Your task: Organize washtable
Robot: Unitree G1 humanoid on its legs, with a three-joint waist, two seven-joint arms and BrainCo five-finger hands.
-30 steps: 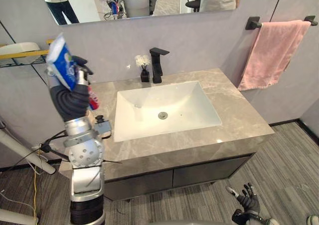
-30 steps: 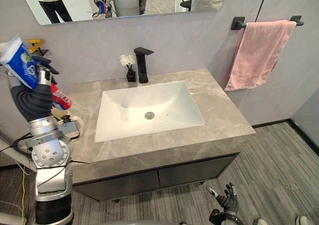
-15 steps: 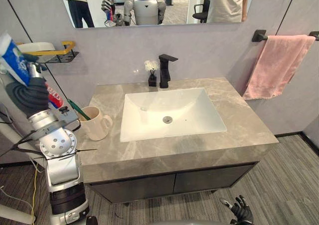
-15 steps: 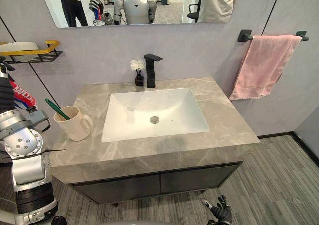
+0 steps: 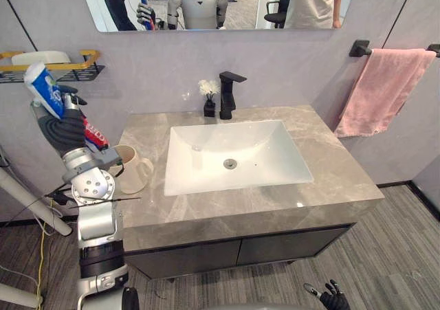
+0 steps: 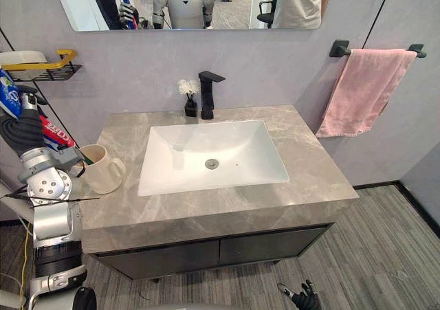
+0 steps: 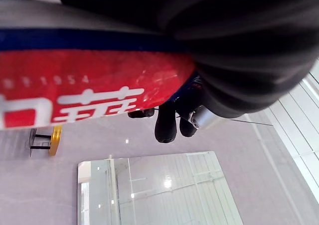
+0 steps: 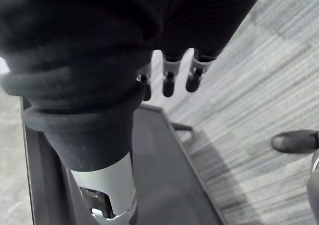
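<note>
The left hand (image 5: pixel 65 121) is clamped round a blue, white and red toothpaste tube (image 5: pixel 45 90), held upright in the air left of the sink (image 5: pixel 254 152), past the table's (image 5: pixel 330 186) left edge. Against 0.5 s ago, the tube's red lower end now sits nearer the cream mug (image 5: pixel 136 172), which stands on the table just left of the sink. The view has barely shifted, so that change is the hand's. My reading is that the tube is being carried toward the mug and not yet released, so this 1 item is still to be put away. The right hand (image 8: pixel 168 83) hangs low by the floor, fingers straight and apart, holding nothing.
</note>
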